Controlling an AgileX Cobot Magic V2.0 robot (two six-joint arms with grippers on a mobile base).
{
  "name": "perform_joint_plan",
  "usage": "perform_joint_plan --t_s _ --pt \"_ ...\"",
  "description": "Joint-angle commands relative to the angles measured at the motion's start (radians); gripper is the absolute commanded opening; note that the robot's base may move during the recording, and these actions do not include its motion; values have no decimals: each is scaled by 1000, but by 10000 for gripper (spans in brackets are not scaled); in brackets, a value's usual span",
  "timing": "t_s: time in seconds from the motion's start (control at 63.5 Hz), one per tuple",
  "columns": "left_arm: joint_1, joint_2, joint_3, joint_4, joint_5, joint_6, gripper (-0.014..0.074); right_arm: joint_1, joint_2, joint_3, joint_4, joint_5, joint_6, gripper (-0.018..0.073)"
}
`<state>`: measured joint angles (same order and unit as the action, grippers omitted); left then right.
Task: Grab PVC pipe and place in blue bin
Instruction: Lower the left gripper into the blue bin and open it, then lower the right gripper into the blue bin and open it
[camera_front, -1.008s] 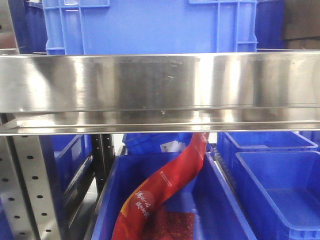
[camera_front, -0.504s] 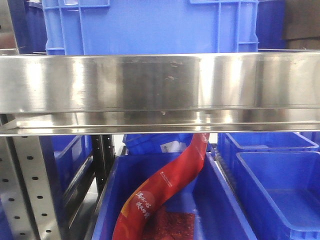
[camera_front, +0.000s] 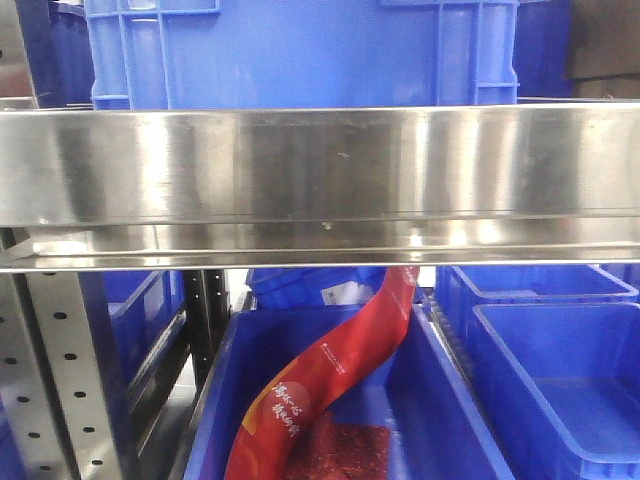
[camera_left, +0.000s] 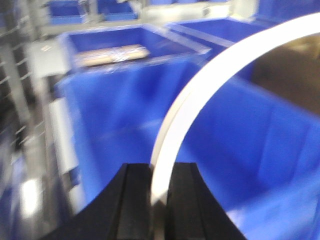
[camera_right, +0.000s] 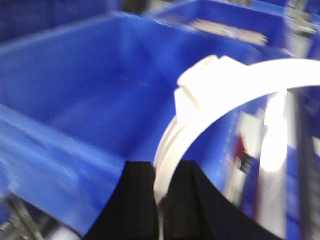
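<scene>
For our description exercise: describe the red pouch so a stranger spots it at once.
Look under the steel shelf, into the middle blue bin. A long bright-red pouch with white lettering curves upward there, unlike the flat dark-red pack at its foot.

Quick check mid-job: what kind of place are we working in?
Most likely a warehouse or stockroom: a stainless steel shelf rack with a perforated upright, and rows of blue plastic bins on and under it, one holding a red packet.

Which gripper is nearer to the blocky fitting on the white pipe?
Right. The right gripper clamps the white pipe close beside the blocky fitting; the left gripper clamps a bare stretch, with no fitting in its view.
</scene>
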<state>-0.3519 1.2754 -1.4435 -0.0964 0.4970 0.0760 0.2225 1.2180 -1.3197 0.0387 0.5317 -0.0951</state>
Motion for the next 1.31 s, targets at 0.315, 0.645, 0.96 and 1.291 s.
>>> perform_joint_plan --t_s 0.315,0.645,0.96,1.291 --pt "-32 390 -377 -18 -109 -6 -111 30 306 -280 8 -53 -9 -156" --pt "-32 433 -377 -49 -76 -6 183 30 330 -286 76 -49 -9 190" --pt "-32 428 -379 -58 -33 -6 353 30 323 -286 80 -23 -9 214" --pt "-30 381 -386 -49 93 -7 -111 30 266 -284 80 11 -9 -171"
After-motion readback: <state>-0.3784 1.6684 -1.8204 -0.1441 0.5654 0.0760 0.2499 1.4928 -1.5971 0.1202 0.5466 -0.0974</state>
